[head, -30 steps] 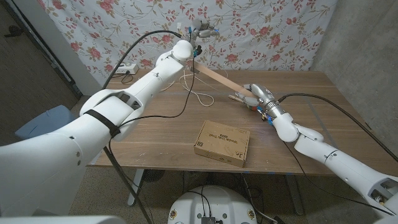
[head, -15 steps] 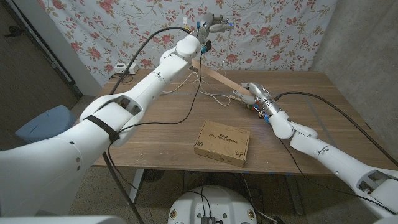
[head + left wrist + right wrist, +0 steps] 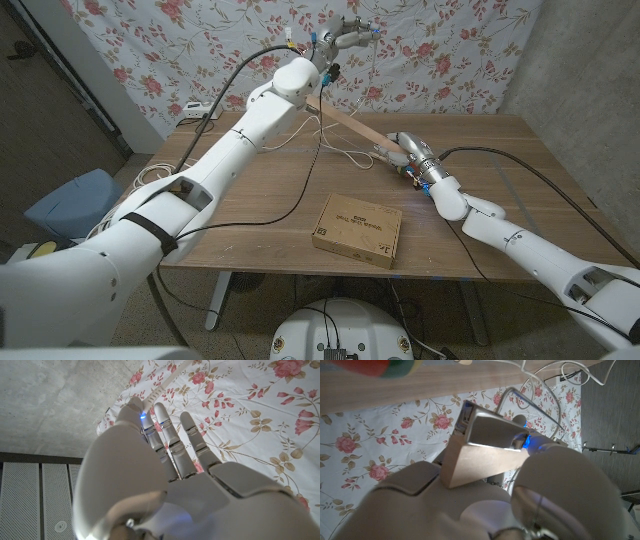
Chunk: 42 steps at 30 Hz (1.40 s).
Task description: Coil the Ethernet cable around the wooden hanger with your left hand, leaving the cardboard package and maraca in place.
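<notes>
1. Left hand [image 3: 343,33] raised high over the far edge of the brown wooden surface [image 3: 250,205], pinching the thin white Ethernet cable [image 3: 322,150].
2. Right hand [image 3: 408,153] grips one end of the light wooden hanger [image 3: 345,124], which slants upward.
3. Flat brown cardboard package [image 3: 358,229] lies near the front edge.

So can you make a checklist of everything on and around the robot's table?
Surface: wooden table, brown, partly bare.
Job's things: wooden hanger tilted up off the table; white Ethernet cable loose on the table below it; cardboard package near the front edge; maraca blurred at the right wrist view's edge.
Clutter: nothing seen.
Hands: left hand raised high, pinching the cable; right hand gripping the hanger's lower end.
Cables: black arm cables drape over the table.
Surroundings: flowered cloth behind; power strip at the far left corner.
</notes>
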Each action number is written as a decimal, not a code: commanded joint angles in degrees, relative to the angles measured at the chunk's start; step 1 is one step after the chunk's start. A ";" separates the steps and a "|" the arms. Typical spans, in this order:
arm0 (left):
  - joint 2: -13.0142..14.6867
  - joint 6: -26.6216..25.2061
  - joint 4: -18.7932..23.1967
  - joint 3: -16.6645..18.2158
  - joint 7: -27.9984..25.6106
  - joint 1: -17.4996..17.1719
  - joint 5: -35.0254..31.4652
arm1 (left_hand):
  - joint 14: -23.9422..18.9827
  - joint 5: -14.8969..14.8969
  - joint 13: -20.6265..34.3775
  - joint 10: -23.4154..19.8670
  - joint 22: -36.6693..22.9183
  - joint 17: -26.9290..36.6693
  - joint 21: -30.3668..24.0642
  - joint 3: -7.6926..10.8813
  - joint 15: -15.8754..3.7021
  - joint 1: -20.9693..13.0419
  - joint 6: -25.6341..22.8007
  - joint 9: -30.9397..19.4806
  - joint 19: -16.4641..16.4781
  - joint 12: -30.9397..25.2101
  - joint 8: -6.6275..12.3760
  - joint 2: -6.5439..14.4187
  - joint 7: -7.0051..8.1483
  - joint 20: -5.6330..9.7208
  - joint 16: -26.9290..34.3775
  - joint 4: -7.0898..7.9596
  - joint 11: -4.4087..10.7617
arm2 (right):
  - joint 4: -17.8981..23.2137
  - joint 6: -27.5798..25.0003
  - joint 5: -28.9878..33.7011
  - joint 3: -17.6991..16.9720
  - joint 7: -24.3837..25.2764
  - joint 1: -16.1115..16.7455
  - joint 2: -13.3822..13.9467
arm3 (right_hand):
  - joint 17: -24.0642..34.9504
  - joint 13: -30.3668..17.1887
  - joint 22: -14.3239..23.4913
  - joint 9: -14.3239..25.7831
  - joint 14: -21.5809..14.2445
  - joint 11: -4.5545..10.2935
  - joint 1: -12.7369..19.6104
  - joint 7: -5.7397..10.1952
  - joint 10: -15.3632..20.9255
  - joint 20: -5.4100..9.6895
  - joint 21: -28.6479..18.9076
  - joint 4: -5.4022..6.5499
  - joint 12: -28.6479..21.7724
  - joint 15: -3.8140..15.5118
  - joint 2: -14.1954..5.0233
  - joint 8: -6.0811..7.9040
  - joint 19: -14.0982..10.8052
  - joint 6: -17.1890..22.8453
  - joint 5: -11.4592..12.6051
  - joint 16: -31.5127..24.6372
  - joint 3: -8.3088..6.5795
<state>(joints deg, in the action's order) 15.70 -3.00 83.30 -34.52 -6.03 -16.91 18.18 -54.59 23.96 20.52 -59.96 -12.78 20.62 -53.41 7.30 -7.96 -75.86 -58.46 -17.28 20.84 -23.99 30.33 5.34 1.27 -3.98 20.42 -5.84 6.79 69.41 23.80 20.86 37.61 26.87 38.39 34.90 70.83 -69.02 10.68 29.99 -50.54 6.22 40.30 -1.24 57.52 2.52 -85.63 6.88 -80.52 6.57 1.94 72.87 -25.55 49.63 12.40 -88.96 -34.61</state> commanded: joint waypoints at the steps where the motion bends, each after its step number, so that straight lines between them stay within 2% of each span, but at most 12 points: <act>1: 4.40 -0.03 13.75 2.89 -0.07 -7.74 4.44 | -0.82 0.30 11.81 -3.81 -0.07 0.17 -0.41 -0.03 -5.47 -0.31 -0.56 -1.68 -0.29 -0.16 0.42 0.75 -0.55 -0.03 0.00 0.25 3.16 | -2.42 -2.74 -1.86 0.34 0.60 -1.48 -1.73 | 0.17 -1.84 -0.07 0.08 0.44 0.10 -11.81 -0.64 -0.21 -0.02 -0.22 -0.06 -9.36 5.03 -12.24 0.60 0.01 0.85 0.25 -0.42 -0.55; 10: 6.65 1.95 20.17 4.11 -0.07 -13.08 6.77 | -1.04 0.48 12.34 -4.01 -0.01 0.39 -0.76 -0.28 -5.54 -0.46 -0.63 -1.93 -0.41 -0.19 0.62 0.76 -0.37 0.07 -0.20 0.30 3.29 | -2.68 -4.55 -3.62 -0.61 3.84 -1.46 -2.83 | 0.17 -1.84 -0.07 -0.08 0.44 0.15 -11.83 -0.63 -0.30 -0.13 -0.23 -0.08 -9.35 5.04 -12.24 0.83 0.10 0.74 0.24 -0.42 -0.58; 14: 7.47 2.32 21.62 4.35 -0.09 -14.74 7.38 | -1.18 0.54 12.51 -3.94 0.01 0.48 -0.88 -0.35 -5.57 -0.52 -0.79 -1.94 -0.43 -0.15 0.70 0.77 -0.27 0.09 -0.22 0.31 3.39 | -2.33 -4.80 -4.85 -1.53 5.77 -1.12 -3.38 | 0.17 -1.84 -0.07 -0.11 0.41 0.08 -11.83 -0.63 -0.19 -0.16 -0.27 -0.09 -9.38 5.04 -12.27 0.93 -0.01 0.77 0.24 -0.43 -0.60; 29: 9.89 2.99 22.58 5.03 -0.13 -20.86 10.19 | -1.36 0.83 13.36 -4.01 0.11 0.88 -1.42 -0.72 -5.59 -0.76 -0.69 -2.21 -0.66 -0.08 0.86 0.87 -0.39 0.00 -0.55 0.42 3.37 | -1.80 -3.12 -5.23 -3.62 13.15 -0.42 -4.12 | 0.17 -1.85 -0.06 -0.35 0.19 0.20 -11.78 -0.49 0.07 -0.16 -0.38 -0.15 -9.42 5.02 -12.31 1.31 -0.09 0.69 0.19 -0.47 -0.69; 42: 9.73 2.97 20.42 5.07 -0.21 -23.92 13.32 | -1.54 1.02 14.06 -3.96 0.19 1.24 -1.88 -1.00 -5.52 -1.02 -0.61 -2.33 -0.85 0.02 0.92 1.01 -0.48 -0.09 -0.81 0.50 3.36 | -3.05 -1.76 -5.08 -4.67 17.56 -0.75 -5.06 | 0.16 -1.86 -0.06 -0.65 0.20 0.34 -11.79 -0.32 -0.21 -0.02 -0.46 -0.15 -9.36 5.01 -12.29 1.66 -0.14 0.56 0.14 -0.44 -0.73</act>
<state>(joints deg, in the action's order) 25.17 -0.16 104.97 -29.67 -6.02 -37.93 28.93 -55.61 24.43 20.53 -59.94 -12.51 21.68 -54.74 6.43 -8.39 -75.89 -58.47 -19.38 20.03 -23.71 30.75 5.32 1.27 -3.98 19.68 -5.30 6.82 67.30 20.73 15.72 33.93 40.47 37.78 30.58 70.83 -69.02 10.69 29.47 -50.54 6.11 40.32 -1.24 57.39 2.52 -85.63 6.68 -80.55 6.57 1.92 74.21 -25.56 49.64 12.30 -89.22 -34.83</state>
